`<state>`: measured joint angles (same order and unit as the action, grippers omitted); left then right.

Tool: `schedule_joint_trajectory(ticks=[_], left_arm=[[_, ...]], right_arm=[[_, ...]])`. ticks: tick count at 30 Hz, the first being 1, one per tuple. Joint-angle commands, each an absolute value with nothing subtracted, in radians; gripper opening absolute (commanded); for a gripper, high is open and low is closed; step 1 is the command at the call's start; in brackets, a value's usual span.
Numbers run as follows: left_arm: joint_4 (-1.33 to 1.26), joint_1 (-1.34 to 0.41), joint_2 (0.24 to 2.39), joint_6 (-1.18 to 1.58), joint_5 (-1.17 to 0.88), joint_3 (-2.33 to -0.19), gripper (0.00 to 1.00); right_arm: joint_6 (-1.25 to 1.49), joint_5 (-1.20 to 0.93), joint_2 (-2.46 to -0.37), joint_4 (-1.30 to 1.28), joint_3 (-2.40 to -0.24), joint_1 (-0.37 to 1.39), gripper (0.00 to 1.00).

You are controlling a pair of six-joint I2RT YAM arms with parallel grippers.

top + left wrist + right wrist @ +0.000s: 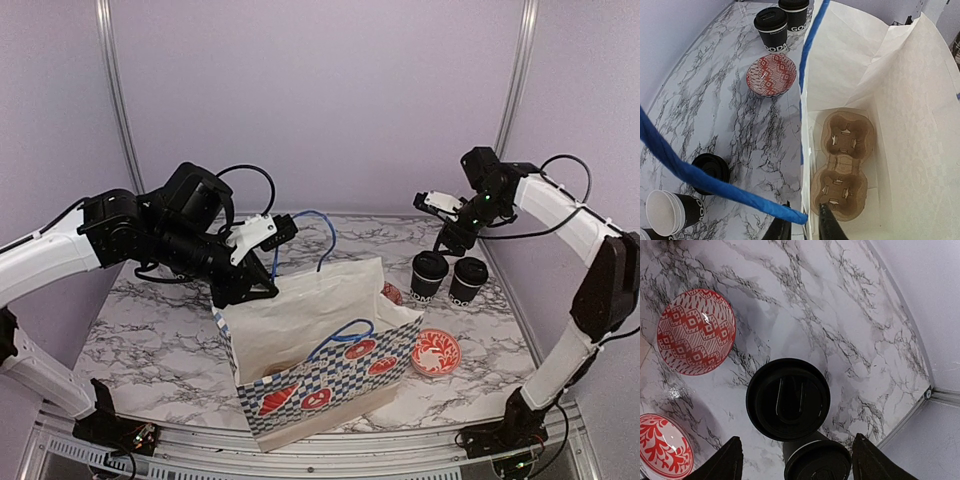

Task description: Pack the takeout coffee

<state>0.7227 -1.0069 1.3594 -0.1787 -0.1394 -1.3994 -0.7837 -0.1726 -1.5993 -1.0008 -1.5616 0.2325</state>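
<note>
Takeout coffees: two lidded black cups (430, 274) stand side by side on the worktop (150, 330), just off the bag's right end.
Spare parts: a stack of open cups (671, 212) and a loose lid (711, 172) sit beyond the bag's far wall, toward its left end.
Right pincer (802, 460): it hangs directly over the two lidded coffees with its jaws spread wide, holding nothing.
Bowls: one red patterned bowl (436, 352) lies off the bag's right end, nearer us than the coffees. Another (390, 292) peeps out behind the bag's far wall.
Paper bag (310, 330): upright, mouth open, blue handles (700, 177) hanging loose.
Carrier: a brown cardboard cup carrier (842, 165) lies flat on the bag's floor, and the wells we can see are empty.
Left pincer (805, 225): at the bag's left end, fingers drawn close on either side of the rim paper. We cannot tell whether they already pinch it.
Step in hand: we judge this the start of packing, with the bag's mouth being steadied and no coffee lifted yet.
Next move: we think the right pincer must descend around one cup below its lid, close gently, keep it upright, and clear the bag's rim before lowering it into a well.
</note>
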Motion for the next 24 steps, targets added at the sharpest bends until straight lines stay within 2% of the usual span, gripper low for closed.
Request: schedule_joint_trajectory(ticks=[1,5,8,13,19,24], left_arm=[[0.765,-1.008,1.378,-0.25,-0.148,-1.466,0.16],[0.794,-1.005,1.419,-0.288,-0.149,-1.513,0.05],[0.811,-1.002,1.446,-0.31,-0.137,-1.546,0.0],[0.829,-0.997,1.479,-0.331,-0.139,-1.586,0.0],[0.834,-0.996,1.503,-0.347,-0.13,-1.608,0.0],[0.837,-0.995,1.505,-0.35,-0.123,-1.603,0.0]], right_arm=[[-0.812,-0.098,-1.705,-1.081,-1.641,0.229,0.73],[-0.818,-0.088,-1.803,-1.108,-1.7,0.229,0.75],[-0.823,-0.096,-1.853,-1.132,-1.736,0.229,0.77],[-0.817,-0.102,-1.903,-1.148,-1.774,0.227,0.76],[-0.811,-0.137,-1.945,-1.179,-1.795,0.221,0.7],[-0.809,-0.208,-1.962,-1.231,-1.827,0.212,0.71]])
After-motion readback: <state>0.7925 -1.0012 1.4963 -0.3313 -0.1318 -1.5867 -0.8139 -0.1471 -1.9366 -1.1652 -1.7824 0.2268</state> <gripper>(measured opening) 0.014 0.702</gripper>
